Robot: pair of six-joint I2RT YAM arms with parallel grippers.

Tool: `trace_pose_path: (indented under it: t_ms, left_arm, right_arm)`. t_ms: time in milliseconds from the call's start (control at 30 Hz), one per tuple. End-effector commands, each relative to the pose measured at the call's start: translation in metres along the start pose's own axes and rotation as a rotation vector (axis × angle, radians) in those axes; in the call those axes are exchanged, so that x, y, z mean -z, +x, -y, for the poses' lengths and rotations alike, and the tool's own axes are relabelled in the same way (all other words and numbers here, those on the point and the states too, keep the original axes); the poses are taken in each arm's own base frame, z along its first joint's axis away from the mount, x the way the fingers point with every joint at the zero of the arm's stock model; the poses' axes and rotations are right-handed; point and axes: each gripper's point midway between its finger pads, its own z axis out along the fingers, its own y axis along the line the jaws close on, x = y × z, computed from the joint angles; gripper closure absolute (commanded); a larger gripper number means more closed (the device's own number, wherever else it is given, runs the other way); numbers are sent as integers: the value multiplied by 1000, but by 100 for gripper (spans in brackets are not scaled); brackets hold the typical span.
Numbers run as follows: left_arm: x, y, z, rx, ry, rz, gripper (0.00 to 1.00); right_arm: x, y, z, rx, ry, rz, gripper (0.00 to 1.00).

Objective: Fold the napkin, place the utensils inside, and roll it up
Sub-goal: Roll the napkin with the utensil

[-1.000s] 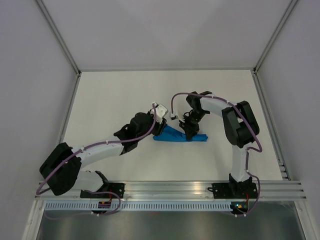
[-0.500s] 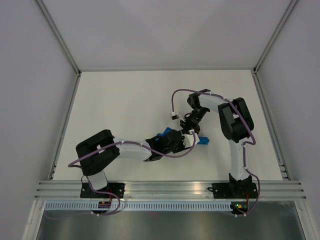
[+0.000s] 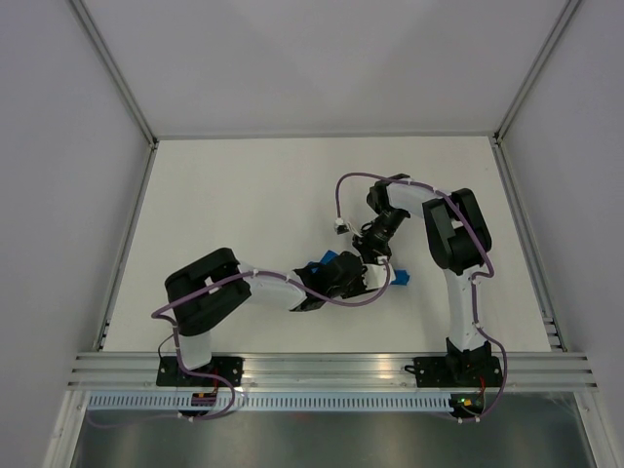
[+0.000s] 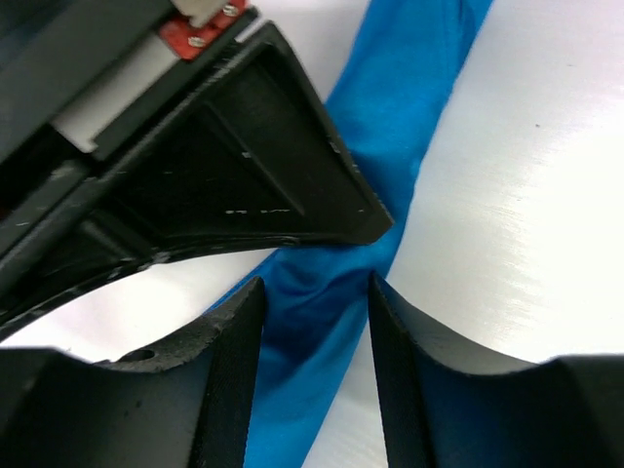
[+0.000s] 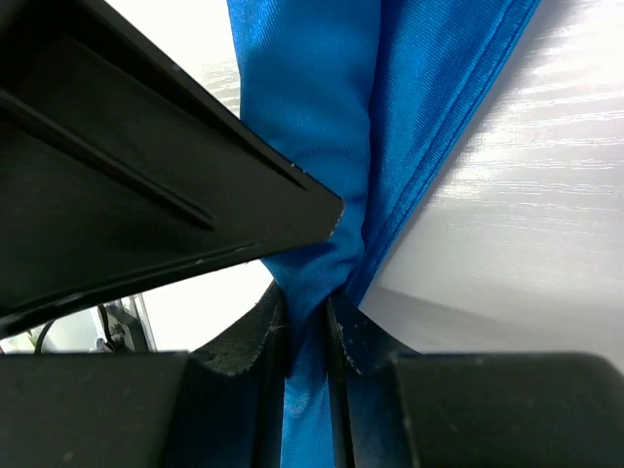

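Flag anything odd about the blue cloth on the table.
The bright blue cloth napkin is a rumpled, twisted rope rather than a neat roll. The right gripper pinches it into creases, the left gripper straddles it close by, and no metal cutlery shows in any view.

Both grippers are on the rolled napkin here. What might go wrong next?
The right gripper pinches only a thin fold of the napkin, so pulling may loosen the roll instead of moving it. The left gripper straddles the roll right beside it, so the two grippers might collide if either shifts along the cloth.
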Motion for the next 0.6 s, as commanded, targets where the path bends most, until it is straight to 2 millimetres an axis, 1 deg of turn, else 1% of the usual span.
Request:
trace_pose_path:
  t_ms: [0, 67, 133, 167, 200, 233, 267, 300, 333, 400, 433, 533, 567]
  left_arm:
    - [-8, -4, 5, -31, 51, 12, 49]
    - [-10, 3, 10, -24, 82, -6, 52]
    - [-11, 7, 15, -16, 109, -16, 59]
    - [-11, 12, 17, -13, 120, -28, 67]
    - [-11, 12, 19, -3, 136, -28, 72]
    - [-11, 15, 21, -1, 143, -35, 77]
    - [-12, 20, 22, 6, 153, -50, 85]
    - [-12, 20, 24, 10, 170, -48, 87]
    - [-12, 23, 23, 18, 173, -57, 89]
    - [-12, 25, 32, 29, 227, -62, 94]
    - [-12, 25, 35, 33, 243, -64, 95]
    - [-10, 27, 39, 53, 282, -68, 98]
    - [-11, 30, 38, 62, 290, -75, 98]
  right_arm:
    - [-15, 27, 43, 71, 77, -111, 83]
    - [-14, 27, 43, 68, 74, -109, 82]
    - [-13, 24, 43, 72, 78, -102, 80]
    - [-12, 24, 43, 72, 78, -99, 78]
    - [-11, 22, 43, 73, 81, -96, 76]
    - [-10, 20, 42, 70, 83, -87, 70]
    - [-8, 18, 41, 75, 86, -83, 67]
    - [-7, 17, 41, 76, 87, -78, 63]
    - [-5, 14, 39, 79, 90, -67, 54]
    - [-1, 10, 38, 83, 99, -55, 47]
    - [3, 7, 36, 88, 110, -47, 40]
    - [14, -2, 33, 96, 141, -10, 31]
    - [18, -5, 33, 91, 156, 3, 29]
